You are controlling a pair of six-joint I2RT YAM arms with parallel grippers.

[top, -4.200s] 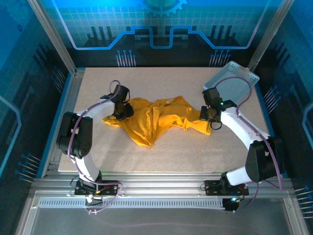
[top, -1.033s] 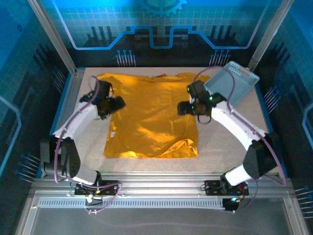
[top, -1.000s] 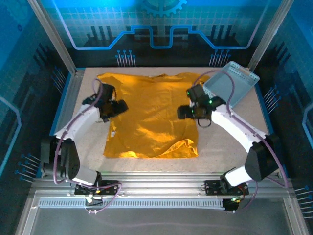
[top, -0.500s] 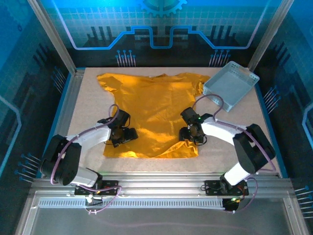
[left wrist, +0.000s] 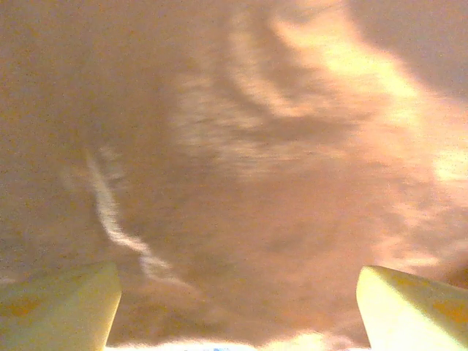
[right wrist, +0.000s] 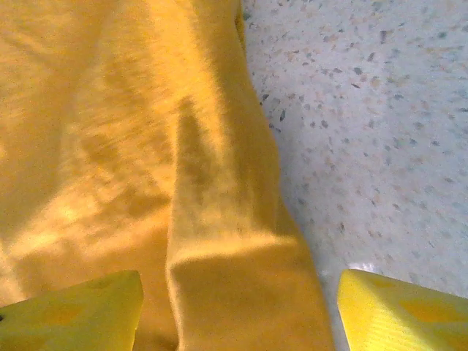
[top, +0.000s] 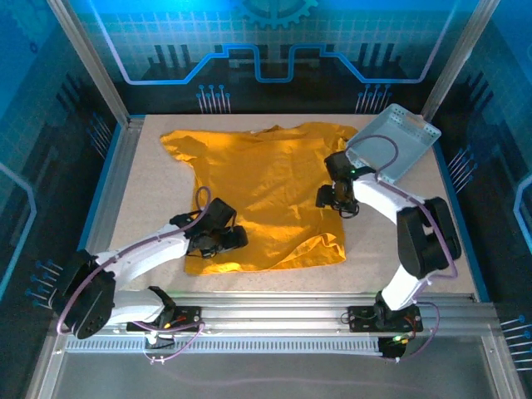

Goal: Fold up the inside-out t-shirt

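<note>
- Left gripper (top: 229,241): released, fingers (left wrist: 58,303) spread wide with nothing clamped between them; low over the near-left part of the inside-out t-shirt (top: 266,191), close to its near hem.
- Under those parted jaws in the left wrist view: blurred orange-yellow cloth with soft wrinkles and a pale streak near the left finger.
- Right gripper (top: 328,198): likewise released, fingertips (right wrist: 73,307) well apart; at the shirt's right side edge, about halfway between the far and near edges of the table (top: 150,191).
- Between those fingertips in the right wrist view: a raised fold of the shirt's edge, not pinched; bare speckled tabletop just to its right.
- Shirt itself: spread nearly flat over the middle of the table, plain mustard side up, collar toward the far edge, sleeves reaching toward the far-left and far-right corners, hem toward the near edge, near-right hem corner slightly rumpled.
- Pale blue-grey perforated basket (top: 391,141): at the far-right corner, tilted, just beside the right sleeve; touching or apart, cannot tell.
</note>
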